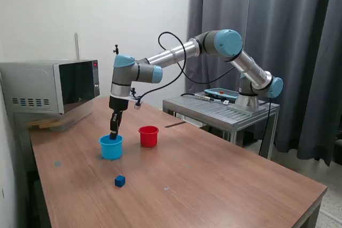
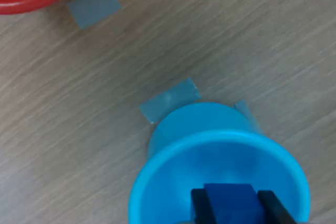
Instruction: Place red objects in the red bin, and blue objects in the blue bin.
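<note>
Pinched between the two black fingers [image 2: 199, 203] is a dark blue cube [image 2: 229, 199], held by two opposite flat faces with its upper face showing between the pads in the wrist view. The gripper [image 1: 114, 133] is thus closed on the cube and hangs over the mouth of the light blue cup [image 2: 173, 182], with the fingertips at about rim level in the exterior view.

The cube is judged to be light, rigid and smooth-sided (nothing in the pictures suggests softness), so a modest squeeze across parallel faces should be enough; a corner-to-corner hold would be more likely to let it twist or slip. The cup looks like thin plastic and could be tipped or shoved by a touch on its rim, though patches of tape [image 2: 169, 100] are seen at its base.

Just beside the blue cup, toward the exterior view's right, the red cup [image 1: 148, 136] stands upright and apart from it. A second blue cube [image 1: 119, 181] lies alone on the wooden table [image 1: 214, 185], nearer the camera than the cups, with open space around its faces. No red cubes can be seen on the table; whether any lie inside the red cup cannot be told.
</note>
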